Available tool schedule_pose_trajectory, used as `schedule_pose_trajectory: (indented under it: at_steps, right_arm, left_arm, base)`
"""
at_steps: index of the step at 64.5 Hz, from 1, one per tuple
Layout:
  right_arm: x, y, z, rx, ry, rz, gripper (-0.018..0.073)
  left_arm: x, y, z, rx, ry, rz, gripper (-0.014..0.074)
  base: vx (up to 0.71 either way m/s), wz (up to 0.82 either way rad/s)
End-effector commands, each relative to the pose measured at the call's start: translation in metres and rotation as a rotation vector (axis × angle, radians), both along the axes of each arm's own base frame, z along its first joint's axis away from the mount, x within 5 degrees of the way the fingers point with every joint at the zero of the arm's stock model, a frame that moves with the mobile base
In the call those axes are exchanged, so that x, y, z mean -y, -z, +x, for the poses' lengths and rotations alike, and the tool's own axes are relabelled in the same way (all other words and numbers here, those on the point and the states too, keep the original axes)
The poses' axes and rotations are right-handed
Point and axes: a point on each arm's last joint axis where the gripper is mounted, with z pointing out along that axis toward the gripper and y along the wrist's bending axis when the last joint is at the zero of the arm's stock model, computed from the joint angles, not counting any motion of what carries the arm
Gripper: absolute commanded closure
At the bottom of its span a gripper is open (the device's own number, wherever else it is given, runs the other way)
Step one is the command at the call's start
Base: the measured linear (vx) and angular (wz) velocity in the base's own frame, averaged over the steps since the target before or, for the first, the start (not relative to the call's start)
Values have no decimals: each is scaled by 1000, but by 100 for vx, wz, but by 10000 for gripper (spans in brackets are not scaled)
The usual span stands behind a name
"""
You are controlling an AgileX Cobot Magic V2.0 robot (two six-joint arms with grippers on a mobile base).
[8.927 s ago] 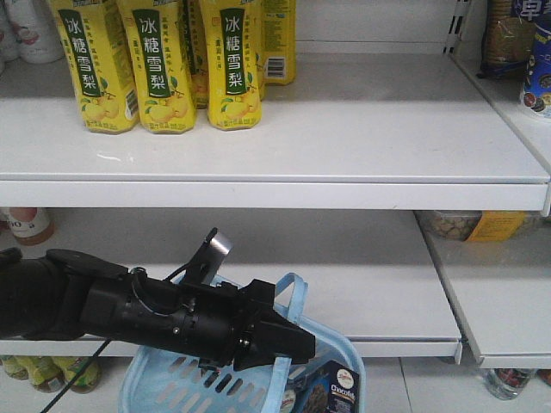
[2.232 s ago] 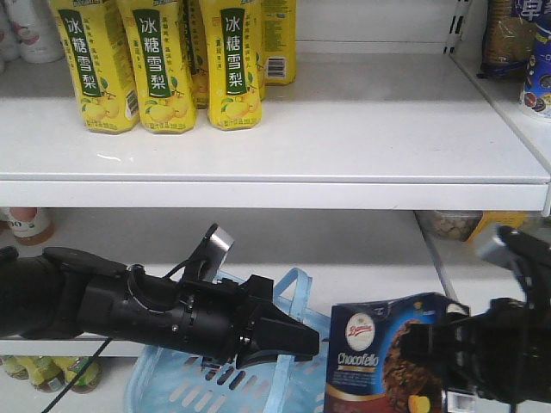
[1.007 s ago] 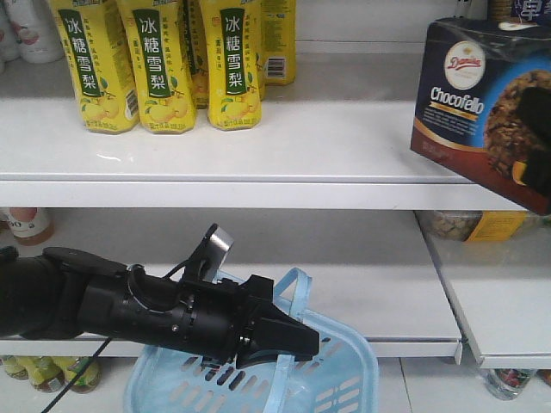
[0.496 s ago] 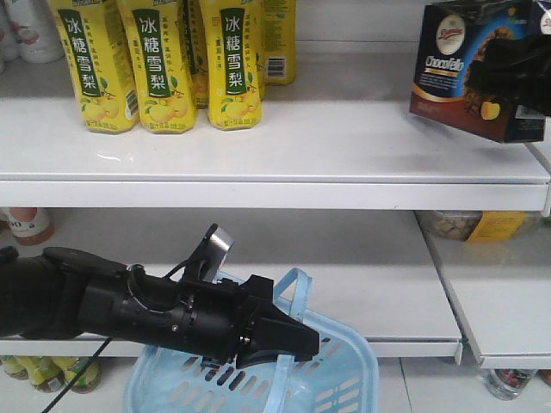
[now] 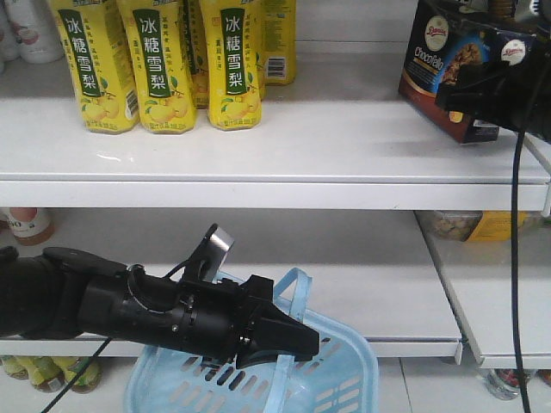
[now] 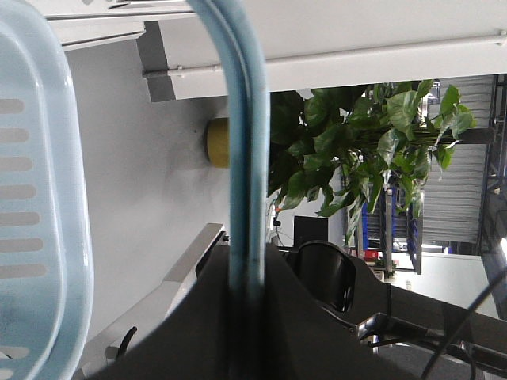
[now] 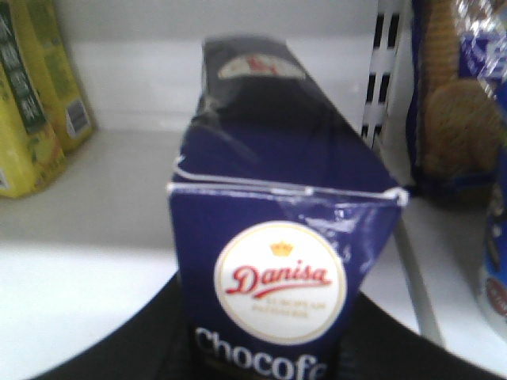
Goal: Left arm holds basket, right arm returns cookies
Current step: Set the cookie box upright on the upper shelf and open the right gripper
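The right arm (image 5: 516, 95) gripped the cookies (image 5: 448, 69), tilted above the upper shelf (image 5: 344, 138); placement was underway. The left arm (image 5: 172, 314) clamped the basket (image 5: 344, 379) handle below. Next: level, lower, then release.

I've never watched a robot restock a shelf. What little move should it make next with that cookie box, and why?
Probably lower the cookies onto the upper shelf and only then open. The right arm holds the box tilted over the shelf's right end, apparently not resting flat yet; the space below looks free.
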Motion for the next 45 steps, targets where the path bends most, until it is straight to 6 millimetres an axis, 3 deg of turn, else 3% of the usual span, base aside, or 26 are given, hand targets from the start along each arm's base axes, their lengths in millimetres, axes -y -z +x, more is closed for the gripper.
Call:
schedule_pose_trajectory:
  at_steps: [1,14,45]
  right_arm:
    - [1,-18,0,87,-3,-2,319]
    - [2,-16,-1,64,-3,-24,290]
    - [4,-29,-14,91,2,-13,52]
  left_arm:
    - [2,-22,1,45,-5,-90,603]
    - [2,-22,1,45,-5,-90,603]
    - [2,-22,1,45,-5,-90,603]
  base:
    - [0,0]
    - [0,0]
    - [0,0]
